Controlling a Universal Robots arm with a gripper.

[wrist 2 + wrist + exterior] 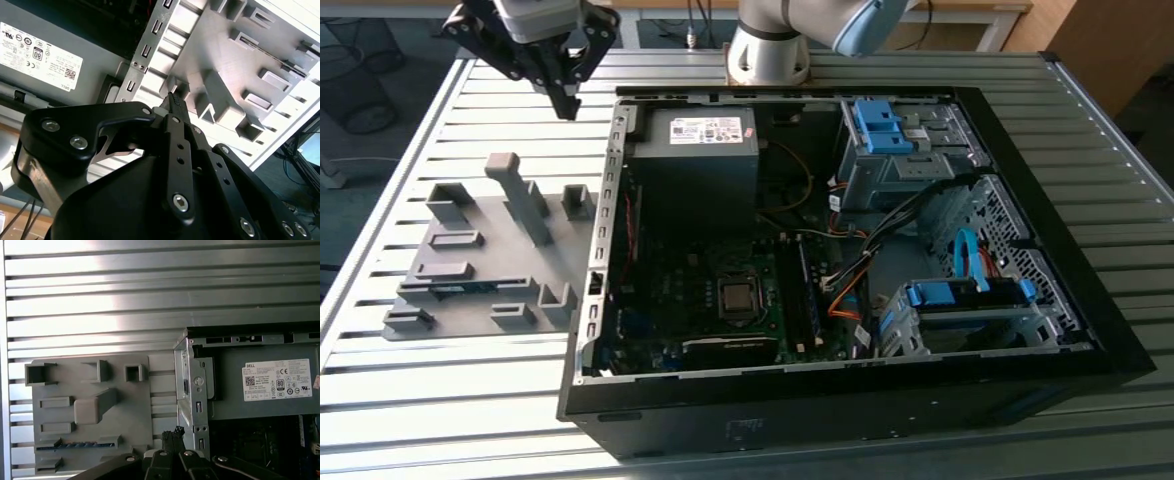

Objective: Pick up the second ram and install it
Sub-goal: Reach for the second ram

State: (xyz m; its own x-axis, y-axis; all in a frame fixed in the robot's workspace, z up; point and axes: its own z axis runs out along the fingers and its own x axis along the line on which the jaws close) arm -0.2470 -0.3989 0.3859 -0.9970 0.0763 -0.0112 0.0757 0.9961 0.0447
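The second ram [454, 288] is a thin blue-green stick lying on edge in a slot of the grey holder tray [494, 235], on the exterior view's left of the open computer case [854, 400]. In the first wrist view the ram [75, 444] shows as a bluish strip low in the tray [135, 410]. My gripper [567, 103] hangs shut and empty above the table, beyond the tray's far edge and beside the case's far corner. In both wrist views its fingertips meet with nothing between them [173, 98] [172, 432].
The case lies open with the motherboard [734, 300] and its memory slots [807, 290] facing up. A power supply [698, 140] sits at the far end, and blue drive-bay clips [881, 125] [967, 292] are on the exterior view's right. Tall tray posts [520, 195] stand up.
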